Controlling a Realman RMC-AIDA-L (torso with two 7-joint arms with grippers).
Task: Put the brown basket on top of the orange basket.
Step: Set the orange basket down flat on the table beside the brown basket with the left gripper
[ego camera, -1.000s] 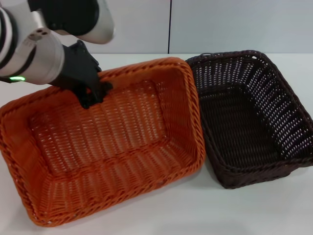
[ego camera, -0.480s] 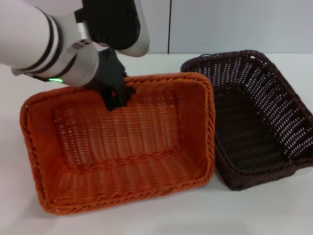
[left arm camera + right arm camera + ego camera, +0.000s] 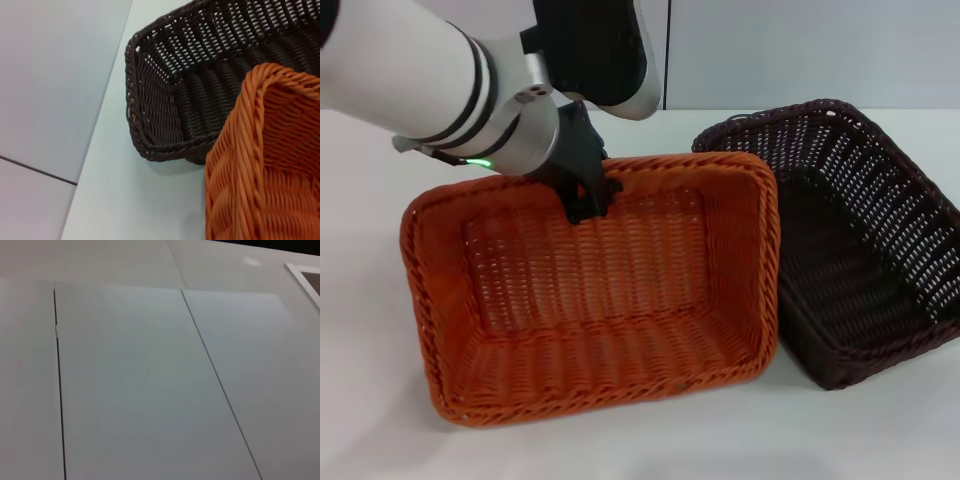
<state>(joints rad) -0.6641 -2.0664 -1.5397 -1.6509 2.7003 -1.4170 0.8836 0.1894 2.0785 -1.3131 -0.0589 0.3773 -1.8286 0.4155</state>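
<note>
Your left pincer point(image 3: 588, 200) is clamped on the far rim of the orange basket point(image 3: 590, 300), which sits tilted mid-counter, its right side overlapping the brown basket point(image 3: 860, 240). The brown one sits toward the right edge of the counter point(image 3: 360, 400), left rim tucked under the orange one's corner; the left wrist view shows them touching there. Right pincer isn't in view: its camera shows only wall panels point(image 3: 150, 380).

Pale wall panels, nothing else

Flat grey-white panels point(image 3: 140, 385) meet at thin dark seams point(image 3: 59, 390); a white-edged frame corner point(image 3: 302, 277), perhaps a window, sits at one edge.
</note>
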